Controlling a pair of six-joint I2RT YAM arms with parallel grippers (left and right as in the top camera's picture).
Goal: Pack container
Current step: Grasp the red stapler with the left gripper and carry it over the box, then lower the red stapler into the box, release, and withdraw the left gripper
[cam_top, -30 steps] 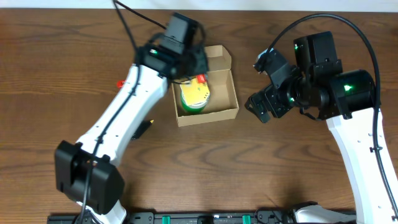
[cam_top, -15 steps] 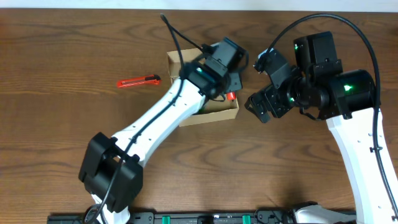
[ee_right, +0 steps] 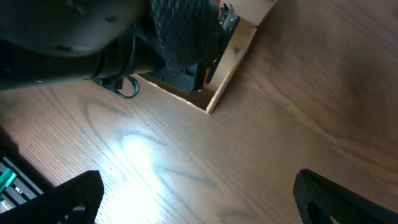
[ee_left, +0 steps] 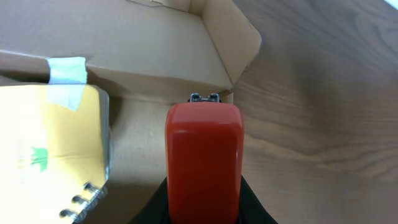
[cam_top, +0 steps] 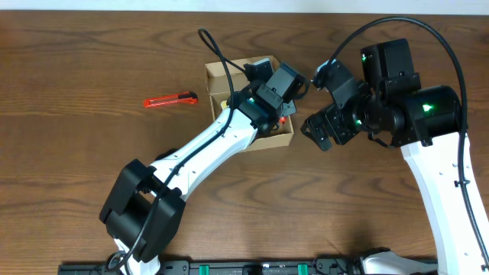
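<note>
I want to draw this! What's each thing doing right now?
box: lid open.
yellow notepad: lying inside box.
red object: held at the box's corner.
left gripper: shut on red object.
right gripper: open, empty.
orange cutter: lying on table.

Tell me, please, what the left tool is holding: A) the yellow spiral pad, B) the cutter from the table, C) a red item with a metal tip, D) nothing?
C: the left tool grips a red item over the container; the yellow pad lies inside it and the cutter on the table.
</note>
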